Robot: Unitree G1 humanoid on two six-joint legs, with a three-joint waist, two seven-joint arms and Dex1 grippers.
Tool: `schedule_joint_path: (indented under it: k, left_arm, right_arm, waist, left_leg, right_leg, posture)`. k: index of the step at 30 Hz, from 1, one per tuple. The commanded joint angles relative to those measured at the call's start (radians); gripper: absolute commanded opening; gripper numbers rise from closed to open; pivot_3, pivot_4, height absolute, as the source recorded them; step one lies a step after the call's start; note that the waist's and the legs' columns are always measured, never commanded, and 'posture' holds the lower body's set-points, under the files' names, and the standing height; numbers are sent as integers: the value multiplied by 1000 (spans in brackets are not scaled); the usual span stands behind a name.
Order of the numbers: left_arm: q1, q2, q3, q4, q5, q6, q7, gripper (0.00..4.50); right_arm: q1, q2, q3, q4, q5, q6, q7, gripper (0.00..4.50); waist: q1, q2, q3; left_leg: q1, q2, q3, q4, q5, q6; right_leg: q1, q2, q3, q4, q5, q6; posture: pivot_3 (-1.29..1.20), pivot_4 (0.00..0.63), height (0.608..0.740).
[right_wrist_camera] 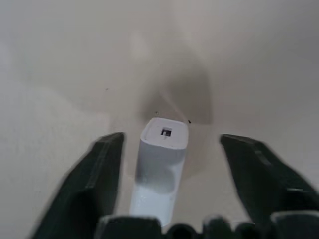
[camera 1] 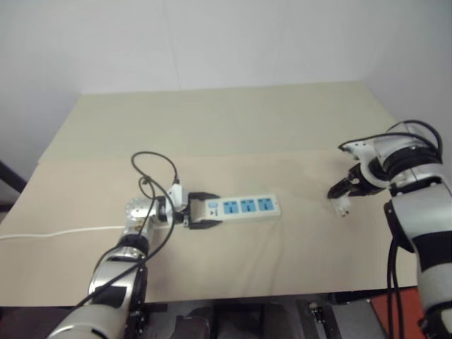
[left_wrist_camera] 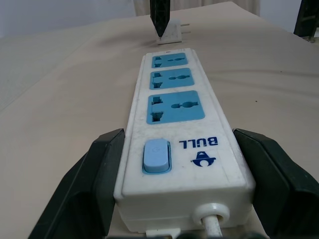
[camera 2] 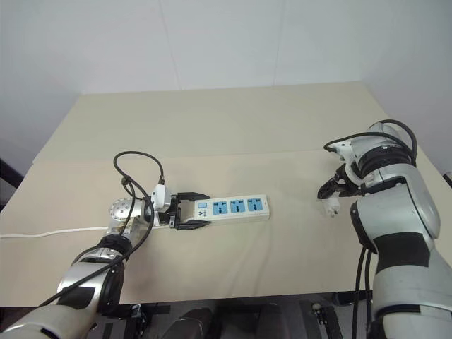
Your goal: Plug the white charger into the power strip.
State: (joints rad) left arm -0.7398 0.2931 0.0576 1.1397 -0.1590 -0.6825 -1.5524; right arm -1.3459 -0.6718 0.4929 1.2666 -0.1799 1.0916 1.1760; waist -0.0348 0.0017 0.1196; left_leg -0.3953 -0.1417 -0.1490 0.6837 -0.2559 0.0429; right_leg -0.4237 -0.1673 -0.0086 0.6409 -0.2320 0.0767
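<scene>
The left gripper (left_wrist_camera: 172, 199) is clamping the switch end of the power strip (camera 1: 241, 207), a black finger pressed against each long side, so the strip is lying flat on the tan table (camera 1: 212, 134) with its three blue sockets facing up. The white charger (right_wrist_camera: 162, 159) is sitting on the table well apart from the strip's far end, beyond the last socket. The right gripper (right_wrist_camera: 172, 174) is pointing down over it, fingers standing to either side of the cube with gaps showing, not yet pinching it.

The likely risk: the fingers could close off-centre, so one finger could be nudging the small cube first and tipping or sliding it away. A skewed pinch could also leave the prongs badly angled for the sockets.

The left wrist view is showing the prongs pointing sideways, level with the table; the right wrist view is showing the finger gaps instead, and the head views give the separation between charger and strip
</scene>
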Motion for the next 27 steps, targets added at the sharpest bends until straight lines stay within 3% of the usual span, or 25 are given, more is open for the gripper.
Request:
schedule_joint_path:
  k: [1, 4, 5, 15, 19, 22, 24, 27]
  left_arm:
    - [30, 16, -53, 9, 56, -13, -4, 3260]
    - [32, 17, -55, 10, 58, -16, 0, 3260]
    - [33, 18, -55, 10, 58, -17, 1, 3260]
    - [39, 27, -58, -1, 54, -12, 2, 3260]
    - [31, 33, -63, -5, 50, 11, -18, 3260]
    - [27, 36, -67, -14, 47, 25, -27, 3260]
    - [26, 37, -70, -18, 46, 27, -22, 3260]
    - [28, 40, -70, -25, 39, 33, -25, 3260]
  right_arm:
    - [-37, 5, -19, 3, -24, -13, 9, 2154]
    - [-35, 14, -9, 5, -39, -23, 21, 1186]
    - [-33, 15, -6, 5, -43, -27, 26, 1112]
    - [-70, -6, 30, -115, -90, -70, 134, 1112]
    - [-15, -70, 20, -441, -62, 18, 194, 1112]
    - [102, -127, -115, -795, 44, 107, 180, 1112]
    - [218, -119, -278, -988, 131, 42, 128, 1112]
    - [326, -95, -423, -1119, 239, -32, 92, 1112]
  waist:
    - [-1, 0, 0]
    - [-3, 0, -1]
    - [-3, 0, -1]
    - [-7, 3, -3]
    - [-6, 3, -3]
    - [-3, 2, -3]
    - [-1, 1, -4]
    - [-1, -1, -4]
  left_leg:
    - [0, 0, 0, 0, 0, 0]
    - [0, 0, 0, 0, 0, 0]
    - [1, 0, 0, 0, 0, 0]
    - [1, 0, 0, 1, 0, 0]
    - [1, 0, 0, 1, 0, 0]
    - [0, 0, -1, 1, -1, -1]
    - [0, 0, -2, 0, -1, -1]
    - [0, 0, -2, 1, -1, -1]
  right_leg:
    - [0, 0, 0, 0, 0, 0]
    - [0, 0, 0, 0, 0, 0]
    - [0, 0, 0, 0, 0, 0]
    - [0, 0, 1, 1, 0, 0]
    - [-1, 1, 1, 2, 0, 0]
    - [-1, 2, -1, 2, 0, 0]
    - [-1, 2, -2, 2, 0, 0]
    - [0, 2, -2, 1, 0, 0]
  posture:
    - [0, 150, 740]
    - [0, 150, 740]
    - [0, 150, 740]
    - [0, 150, 740]
    - [0, 150, 740]
    - [0, 150, 740]
    - [0, 150, 740]
    - [0, 150, 740]
